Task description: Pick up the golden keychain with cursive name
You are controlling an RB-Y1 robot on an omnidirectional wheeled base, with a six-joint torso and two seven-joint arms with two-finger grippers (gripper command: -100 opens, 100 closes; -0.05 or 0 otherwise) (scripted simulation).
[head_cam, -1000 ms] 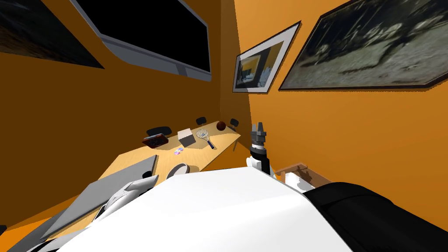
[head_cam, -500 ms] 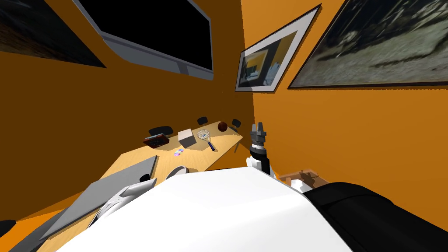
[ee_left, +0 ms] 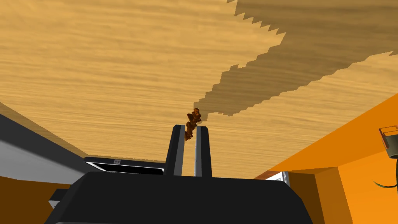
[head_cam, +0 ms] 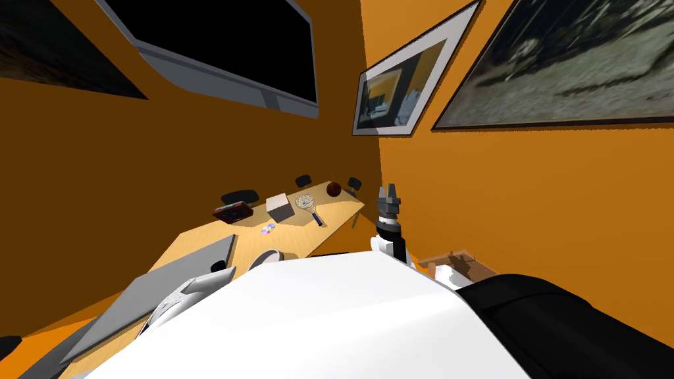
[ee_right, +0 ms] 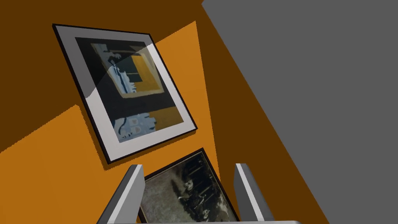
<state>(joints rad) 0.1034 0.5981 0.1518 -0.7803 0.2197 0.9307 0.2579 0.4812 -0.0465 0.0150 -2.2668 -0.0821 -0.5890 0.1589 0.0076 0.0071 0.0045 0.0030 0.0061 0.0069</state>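
A: Now, what state is our left gripper (ee_left: 190, 128) in?
B: Its two fingers (ee_left: 177, 151) stand nearly together, pinching the keychain (ee_left: 194, 116). The keychain is a small brownish-gold lump, held at the fingertips and jutting just beyond them.
A: Where does it sit against the table (ee_left: 97, 58)?
B: Over the bare wooden top, beside the edge of a broad shadow (ee_left: 291, 50). We cannot tell whether it touches the wood.
A: And our right gripper (head_cam: 389, 191)?
B: It points upward near the orange wall (head_cam: 526, 197), fingers spread wide apart, holding nothing.
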